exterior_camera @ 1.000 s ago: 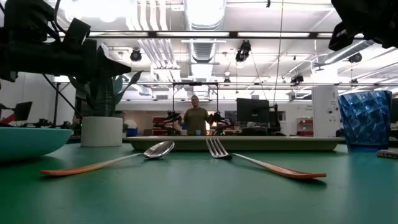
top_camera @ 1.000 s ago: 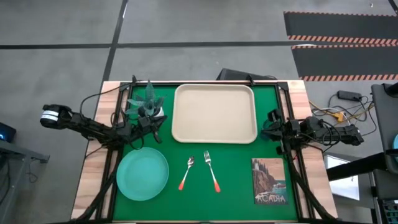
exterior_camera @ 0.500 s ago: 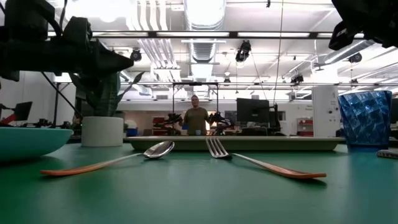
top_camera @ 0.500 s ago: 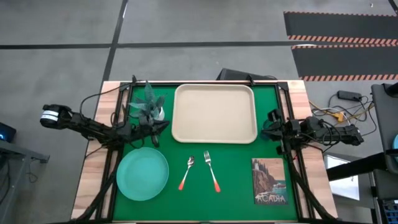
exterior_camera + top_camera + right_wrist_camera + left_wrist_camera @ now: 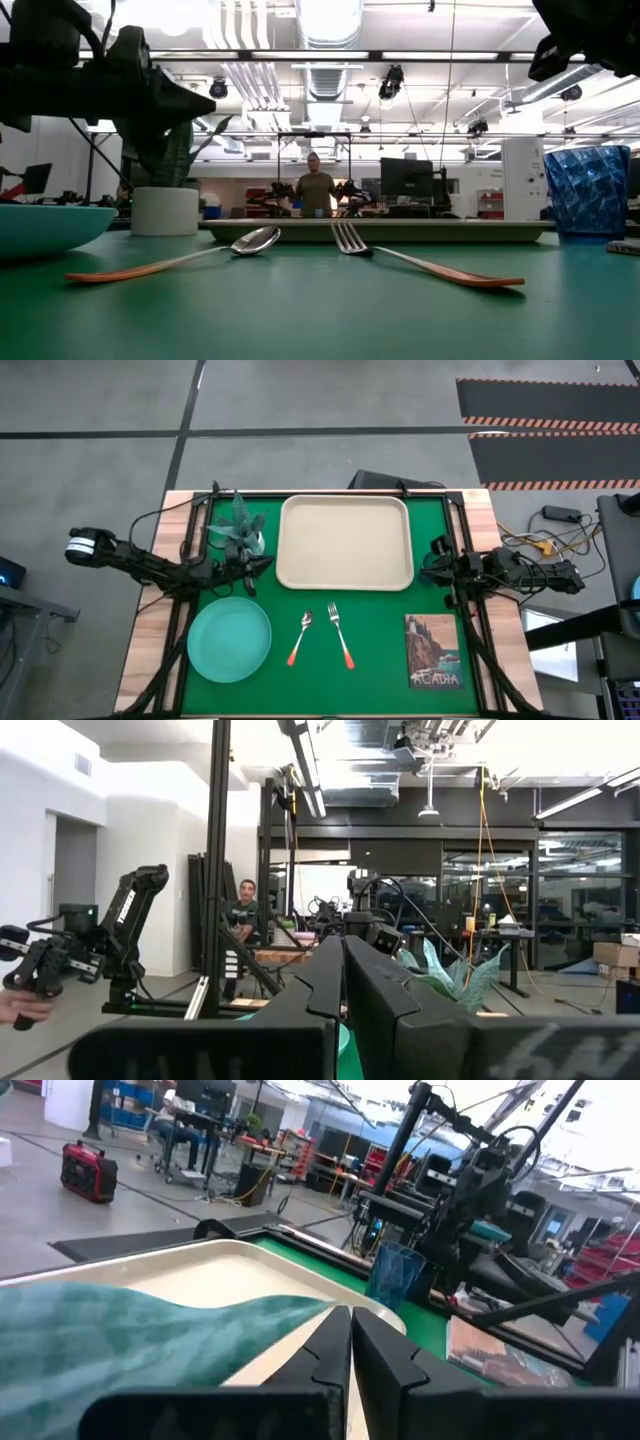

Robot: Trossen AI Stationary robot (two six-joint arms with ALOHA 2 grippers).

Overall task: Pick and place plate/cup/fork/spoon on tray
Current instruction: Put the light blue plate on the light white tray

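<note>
The beige tray (image 5: 345,542) lies at the table's far middle. The turquoise plate (image 5: 229,641) lies near left. The spoon (image 5: 299,637) and the fork (image 5: 340,634), both with orange-red handles, lie side by side in front of the tray. The blue cup (image 5: 588,190) stands upright by the tray's right side and also shows in the left wrist view (image 5: 398,1275). My left gripper (image 5: 262,563) is shut and empty, above the table between the plant and the plate. My right gripper (image 5: 425,571) is shut and empty, just right of the tray near the cup.
A white-potted green plant (image 5: 240,532) stands at the far left beside my left gripper; one of its leaves (image 5: 150,1340) shows close in the left wrist view. A picture book (image 5: 434,652) lies near right. A person stands in the room beyond the table (image 5: 317,190).
My left gripper has swung a little toward the table's near edge, close past the plant. The right arm and the tableware have kept still.
</note>
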